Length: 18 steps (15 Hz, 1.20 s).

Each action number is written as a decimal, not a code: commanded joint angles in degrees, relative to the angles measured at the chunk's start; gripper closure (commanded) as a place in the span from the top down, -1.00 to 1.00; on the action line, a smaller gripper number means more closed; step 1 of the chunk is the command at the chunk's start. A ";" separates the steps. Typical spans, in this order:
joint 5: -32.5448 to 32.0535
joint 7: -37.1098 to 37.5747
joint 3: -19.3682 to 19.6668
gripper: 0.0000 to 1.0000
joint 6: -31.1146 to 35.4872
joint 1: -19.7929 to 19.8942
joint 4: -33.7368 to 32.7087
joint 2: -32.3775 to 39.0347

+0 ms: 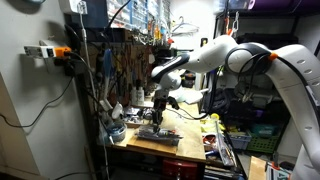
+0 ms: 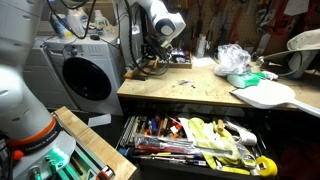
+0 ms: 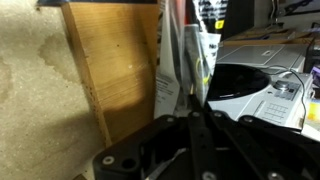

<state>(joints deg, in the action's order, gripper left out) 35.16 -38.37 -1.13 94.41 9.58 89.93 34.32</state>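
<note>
The fingers (image 3: pixel 205 124) stand narrow, pressed almost together at the bottom centre of the wrist view; whether they pinch anything cannot be told. Just right of them stands a washing machine. In an exterior view it stands at the left, beside the wooden counter (image 1: pixel 190 144). A wooden panel (image 3: pixel 110 70) fills the wrist view's left.

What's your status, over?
Gripper low over bench, jaws unclear. Washing machine beside it. White pack close ahead.
</note>
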 commanded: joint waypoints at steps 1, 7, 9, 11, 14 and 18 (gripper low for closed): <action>-2.83 -2.06 -1.32 -1.00 -0.79 0.57 -1.68 2.18; -3.70 -1.78 -1.80 -0.19 0.10 0.30 -1.59 1.67; -4.88 -0.11 -1.49 0.11 -0.51 0.14 -1.20 -0.43; -7.05 2.51 -0.88 0.42 -0.73 -0.16 -0.61 -2.85; -9.50 8.00 0.41 0.86 1.47 0.05 1.38 -7.12; -11.96 15.74 3.24 1.00 3.43 1.10 3.88 -12.11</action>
<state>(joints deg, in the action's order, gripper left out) 25.57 -27.75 0.28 95.00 10.06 89.01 27.00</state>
